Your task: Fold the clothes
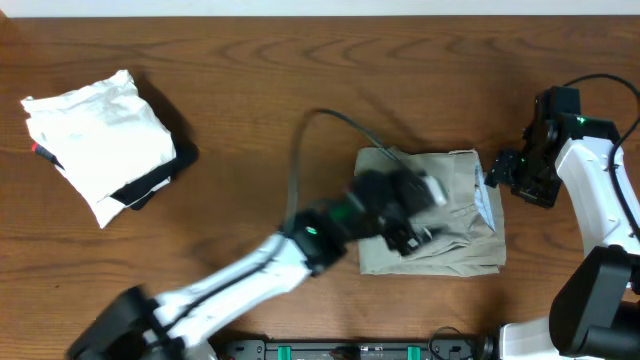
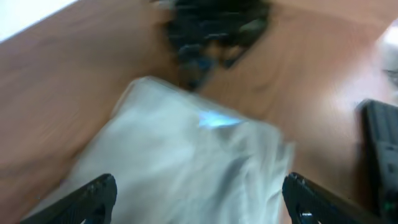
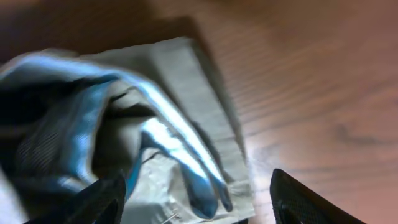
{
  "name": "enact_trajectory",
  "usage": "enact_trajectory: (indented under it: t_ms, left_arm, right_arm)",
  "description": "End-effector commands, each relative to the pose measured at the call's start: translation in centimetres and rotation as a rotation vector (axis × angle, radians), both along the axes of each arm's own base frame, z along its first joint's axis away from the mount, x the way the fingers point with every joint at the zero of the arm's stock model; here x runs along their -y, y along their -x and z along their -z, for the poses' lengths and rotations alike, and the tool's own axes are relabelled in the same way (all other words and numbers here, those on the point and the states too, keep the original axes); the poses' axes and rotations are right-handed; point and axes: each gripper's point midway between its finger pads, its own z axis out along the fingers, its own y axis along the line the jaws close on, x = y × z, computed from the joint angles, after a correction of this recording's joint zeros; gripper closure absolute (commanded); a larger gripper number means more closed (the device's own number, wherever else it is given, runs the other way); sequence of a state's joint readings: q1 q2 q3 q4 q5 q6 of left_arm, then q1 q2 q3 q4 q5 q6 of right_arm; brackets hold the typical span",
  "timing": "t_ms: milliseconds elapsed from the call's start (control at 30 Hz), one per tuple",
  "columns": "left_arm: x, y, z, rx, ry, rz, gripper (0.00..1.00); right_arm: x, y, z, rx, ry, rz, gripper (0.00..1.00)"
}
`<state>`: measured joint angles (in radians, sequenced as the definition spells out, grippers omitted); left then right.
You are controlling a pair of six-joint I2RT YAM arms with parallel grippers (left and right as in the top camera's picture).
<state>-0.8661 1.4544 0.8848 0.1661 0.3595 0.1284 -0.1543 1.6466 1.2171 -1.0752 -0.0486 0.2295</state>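
The greyish-khaki garment (image 1: 455, 245) lies folded into a rough square on the table, right of centre. My left gripper (image 1: 415, 215) hovers over its middle, blurred by motion. In the left wrist view the cloth (image 2: 186, 155) fills the space between the open, empty fingers (image 2: 199, 205). My right gripper (image 1: 497, 178) is at the garment's right edge. In the right wrist view its fingers (image 3: 199, 202) are spread open over a rumpled corner of the cloth (image 3: 180, 74), holding nothing.
A white folded garment (image 1: 95, 135) lies at the far left on top of a black folded cloth (image 1: 165, 175). The left arm's cable (image 1: 300, 150) loops over the wooden table (image 1: 250, 80). The right arm's dark gripper (image 2: 214, 25) shows beyond the garment in the left wrist view.
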Motion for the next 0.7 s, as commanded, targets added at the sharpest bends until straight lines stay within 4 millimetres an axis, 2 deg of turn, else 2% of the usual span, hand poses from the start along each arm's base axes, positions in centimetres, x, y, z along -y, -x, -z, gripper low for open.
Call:
enact_trajectory:
  t_ms: [0,167,300,433,667]
  left_arm:
    - [-4.2,-3.4,0.3,-0.04,-0.05,-0.134,0.13]
    - [-10.3,-7.3,3.0,-0.215,-0.089,-0.357,0.12]
    - [-13.0,-9.1,3.8,-0.277,-0.078,-0.461,0.12]
    - [-13.9,-9.4,4.2,-0.291,-0.087,-0.483,0.12]
    - [-14.3,-8.7,5.1,-0.332,-0.122,-0.485,0.12]
  right_arm:
    - [-2.7,-0.7,-0.6,0.06,-0.145,-0.226,0.25]
    - [-6.3,-1.1,-1.6,0.159,-0.333,-0.429,0.23]
    - [-7.0,-1.4,-1.6,0.193,-0.34,-0.512,0.22]
    - [-7.2,-1.2,-1.5,0.2,-0.328,-0.591,0.16]
    - [-6.8,-0.4,-1.8,0.165,-0.303,-0.601,0.16]
